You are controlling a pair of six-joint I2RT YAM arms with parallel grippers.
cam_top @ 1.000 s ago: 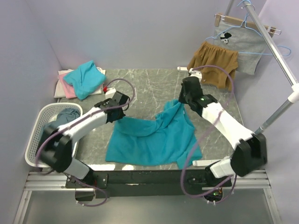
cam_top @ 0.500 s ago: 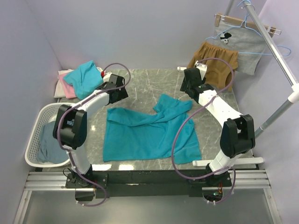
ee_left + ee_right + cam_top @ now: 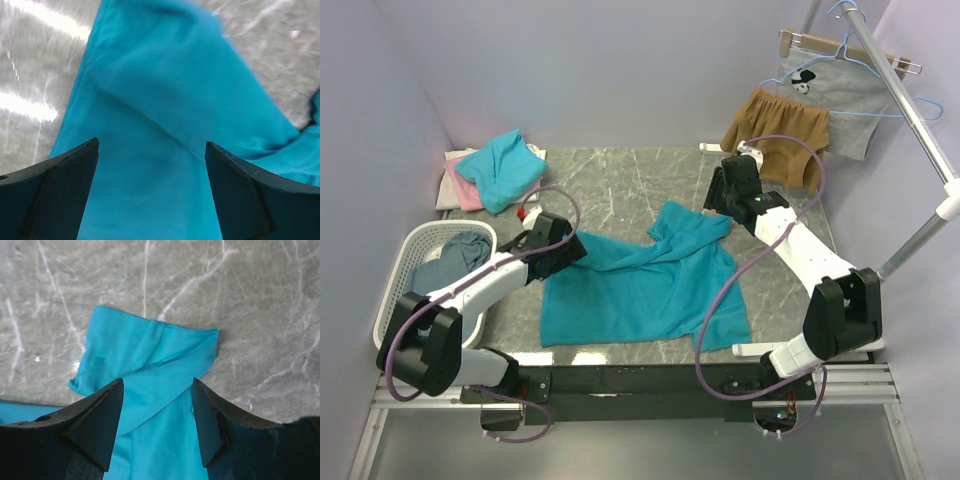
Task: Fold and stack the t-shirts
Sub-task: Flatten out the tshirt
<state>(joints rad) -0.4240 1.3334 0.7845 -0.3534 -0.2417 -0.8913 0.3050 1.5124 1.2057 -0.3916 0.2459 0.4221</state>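
My left gripper (image 3: 563,252) sat at the left edge of the spread teal t-shirt (image 3: 640,295); my right gripper (image 3: 718,205) hung by its far sleeve.

Bare marble table (image 3: 630,185) lies open at twelve o'clock of the spread teal t-shirt (image 3: 630,295), while the laundry basket (image 3: 432,232) blocks nine o'clock and the brown shorts (image 3: 780,130) two o'clock.
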